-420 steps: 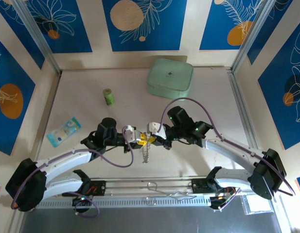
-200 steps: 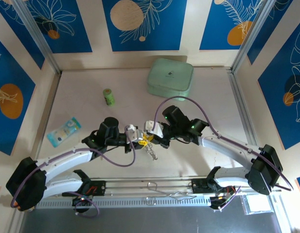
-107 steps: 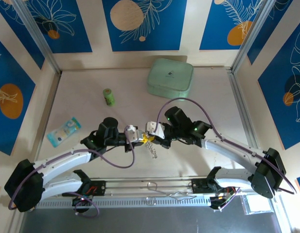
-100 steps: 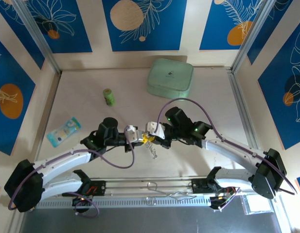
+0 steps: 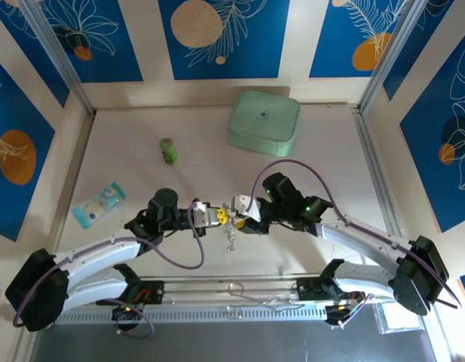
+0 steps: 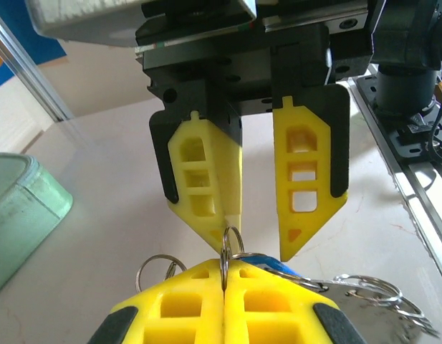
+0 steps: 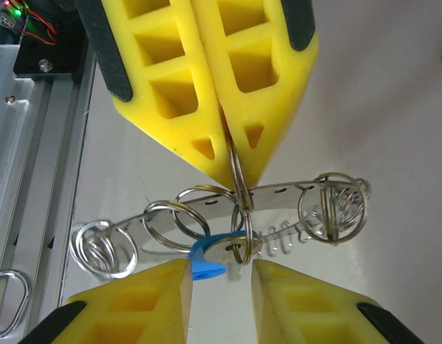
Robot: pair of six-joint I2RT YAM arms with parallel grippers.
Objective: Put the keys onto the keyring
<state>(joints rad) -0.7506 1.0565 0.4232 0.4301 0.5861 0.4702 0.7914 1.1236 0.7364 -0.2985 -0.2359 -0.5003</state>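
Keyring (image 5: 230,235) is held up off the table near the middle of its near edge, between the two grippers, and its loose end hangs down toward the tabletop. In the right wrist view it is seen as a flat silvery strip (image 7: 278,192) pierced with holes, on which several wire rings and a short coil are threaded. No writing can be made out on the metal.

The left gripper (image 5: 217,216) is clenched. Its yellow fingers (image 7: 170,93) are pressed together at the tips, and a small ring (image 7: 238,183) of the keyring is pinched edge-on between them. The same grip is seen from the left wrist, where the small ring (image 6: 231,247) stands up from the closed fingers (image 6: 185,308).

A blue key (image 7: 204,262) hangs low on that small ring, and only its head is seen.

The right gripper (image 6: 258,240) is released, its jaws partly parted with nothing clamped between them. The small ring and the blue key (image 6: 267,263) lie in the gap. One fingertip (image 6: 221,222) is just beside the ring, but contact cannot be told.

A mint-green case (image 5: 264,121) lies at the far edge of the table, right of the middle; a small dark mark is printed on its lid, too small to be read. A green cylinder (image 5: 168,151) stands left of the case, and a blue packet (image 5: 99,204) lies by the left edge. Its print is not legible.
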